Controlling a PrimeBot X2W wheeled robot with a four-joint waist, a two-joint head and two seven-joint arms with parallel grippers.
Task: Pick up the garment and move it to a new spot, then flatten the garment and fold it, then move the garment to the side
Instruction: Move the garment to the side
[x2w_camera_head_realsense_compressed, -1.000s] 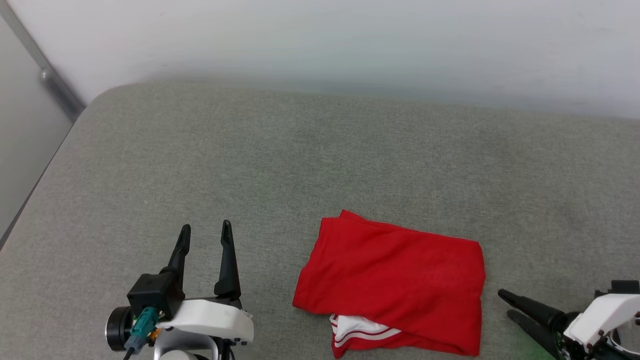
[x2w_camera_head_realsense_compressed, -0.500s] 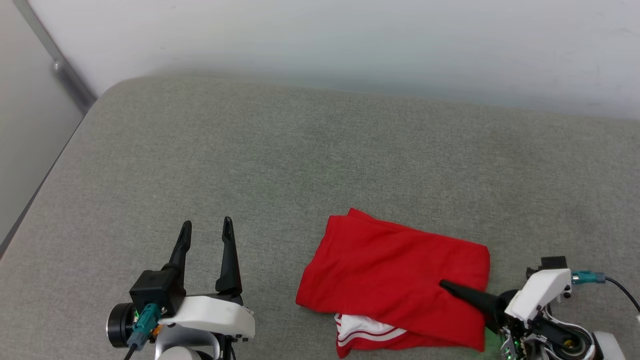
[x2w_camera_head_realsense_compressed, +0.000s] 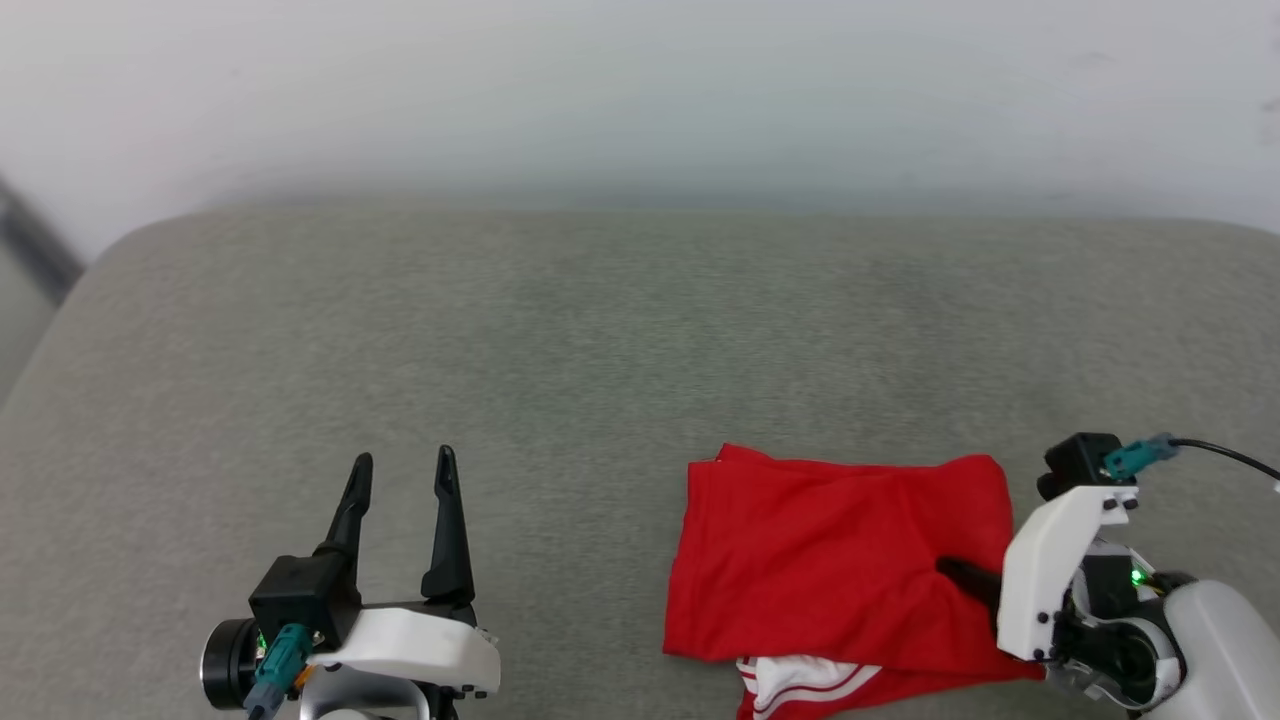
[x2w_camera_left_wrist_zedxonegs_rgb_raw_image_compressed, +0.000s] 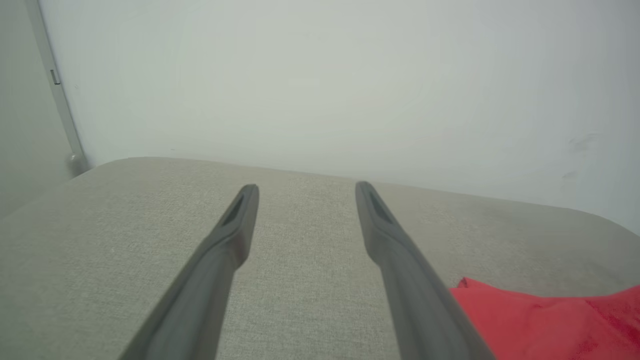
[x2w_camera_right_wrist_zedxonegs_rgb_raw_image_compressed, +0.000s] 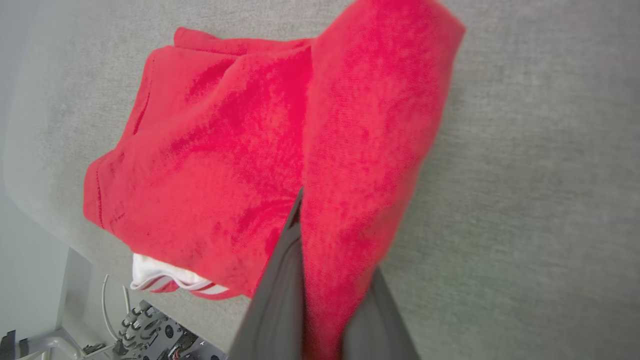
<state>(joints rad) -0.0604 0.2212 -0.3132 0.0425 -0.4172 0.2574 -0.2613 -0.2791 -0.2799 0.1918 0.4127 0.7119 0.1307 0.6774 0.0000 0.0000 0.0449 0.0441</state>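
As the near right corner is checked, the right gripper (x2w_camera_head_realsense_compressed: 952, 572) is seen reaching leftward onto the garment (x2w_camera_head_realsense_compressed: 840, 560), its dark fingers closed on a fold of red cloth. In the right wrist view that fold is raised between the two fingers: one finger is shown along the fold's side, the other is largely hidden behind the cloth. Over at the near left, the left gripper (x2w_camera_head_realsense_compressed: 403, 457) is held over the grey cushion (x2w_camera_head_realsense_compressed: 500, 350), jaws parted with nothing between them and fingers pointed away from the robot. It is kept well apart from the garment. The garment is laid folded into a rough rectangle at the near right of the cushion, plain red side up, and a bit of white striped trim (x2w_camera_head_realsense_compressed: 800, 685) is shown poking out from under its near edge. Wrinkles are gathered toward the gripped right side — the left edge is laid flat. Farther back, bare cushion is stretched to a rounded rear edge, and behind that a pale wall (x2w_camera_head_realsense_compressed: 640, 90) is met.
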